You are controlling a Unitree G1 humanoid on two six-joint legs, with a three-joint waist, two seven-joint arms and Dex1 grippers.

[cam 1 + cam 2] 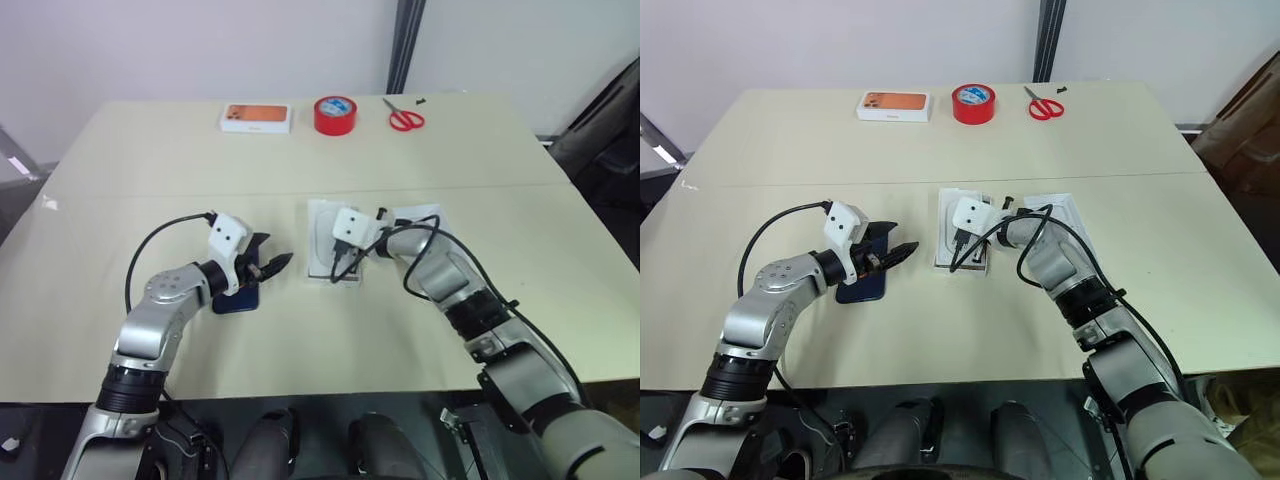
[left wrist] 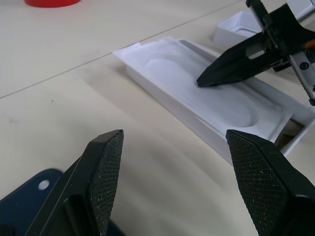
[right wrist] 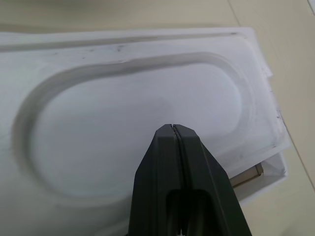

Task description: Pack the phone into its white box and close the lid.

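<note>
Pressing with fingers clenched, the right gripper (image 3: 173,129) tips onto the thin insert (image 3: 138,123) lying askew on the white box (image 1: 322,245). Left gripper (image 2: 172,182) released above the phone (image 1: 862,284). Advise clearing the insert first.

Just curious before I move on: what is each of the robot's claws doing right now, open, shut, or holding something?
Left gripper: open, holding nothing, above the phone.
Right gripper: shut, empty, tips on the white insert.

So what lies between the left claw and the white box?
Bare tabletop: the left wrist view shows nothing between the open left claw and the white box, whose insert the shut right claw touches.
</note>
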